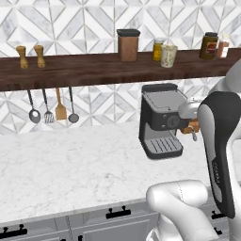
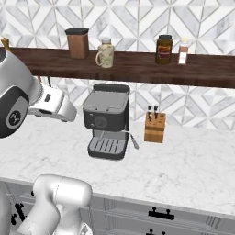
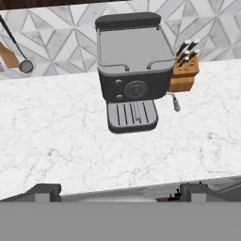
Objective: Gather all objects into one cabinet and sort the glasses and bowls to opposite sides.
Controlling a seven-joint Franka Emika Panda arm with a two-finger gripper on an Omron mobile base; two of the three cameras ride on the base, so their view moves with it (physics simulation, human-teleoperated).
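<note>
- Setting: a white marble counter (image 3: 56, 141) stood below a patterned tile wall, with a dark wooden shelf (image 1: 84, 68) running across it.
- Task's things: the grey wall cabinet, the cups and the bowls lay, by judgement, somewhere other than this stretch of counter. Their places could not be told from here.
- Possible item: a pale mug (image 2: 104, 55) with a handle stood upright on the shelf, just beside a brown canister (image 2: 77, 42). Whether it belonged to the set could not be told.
- Gripper (image 3: 120, 195): it was poised above the counter's front edge and looked down at the worktop. The fingertips (image 3: 47, 190) were spread as wide as they go, with nothing between them and nothing held.
- Nearest fixture: a black espresso machine (image 3: 134, 70) stood on the counter against the wall, straight ahead of the hand.
- Beside it: a wooden knife block (image 2: 154, 127) stood just to the machine's right, apart from it.
- Further out: spice jars (image 2: 164, 48) were on the shelf, hanging utensils (image 1: 52, 110) were under it, and two wooden mills (image 1: 30, 56) stood at its left end.
- Below: grey drawers (image 1: 94, 226) with short black handles ran under the counter edge.
- Step in hand, judged: the opening one, with nothing yet gathered or sorted.
- Next move, judged: bring the base or arm round until the cabinet with the long bar handle comes into sight, then get its door open with the empty hand.
</note>
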